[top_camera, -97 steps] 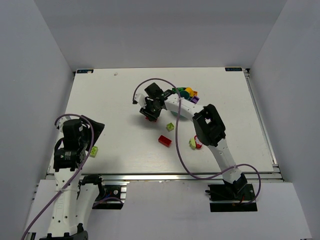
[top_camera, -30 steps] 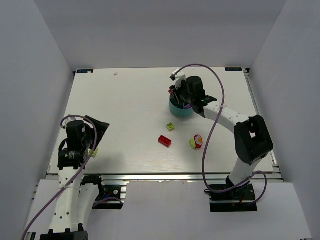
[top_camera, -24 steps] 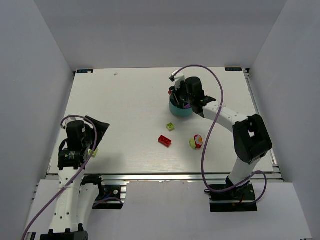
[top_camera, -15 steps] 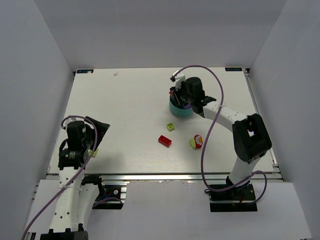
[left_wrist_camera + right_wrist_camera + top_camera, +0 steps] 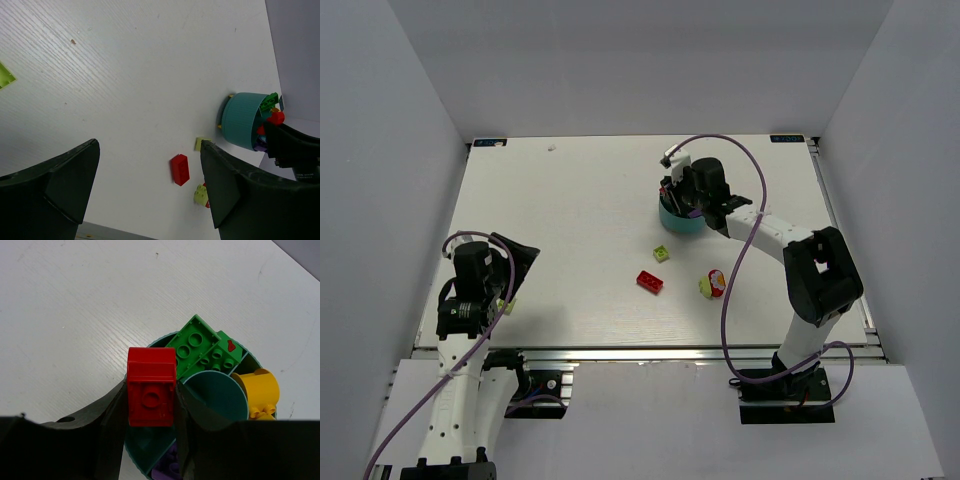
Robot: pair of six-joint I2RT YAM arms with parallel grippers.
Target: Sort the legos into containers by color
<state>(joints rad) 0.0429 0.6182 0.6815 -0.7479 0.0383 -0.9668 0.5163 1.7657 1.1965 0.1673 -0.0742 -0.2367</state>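
A white surface (image 5: 570, 220) with a faint wood grain stands between pale grey walls (image 5: 390, 120) at the left, back and right. A metal rail (image 5: 650, 351) runs along its near edge, and small black brackets (image 5: 488, 142) mark the far corners. The light is soft and even.

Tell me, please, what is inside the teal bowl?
Green bricks, a yellow brick and a purple one sit in its wedges; the central cup looks empty. The right claw, gripping a red brick, hides the near wedges.
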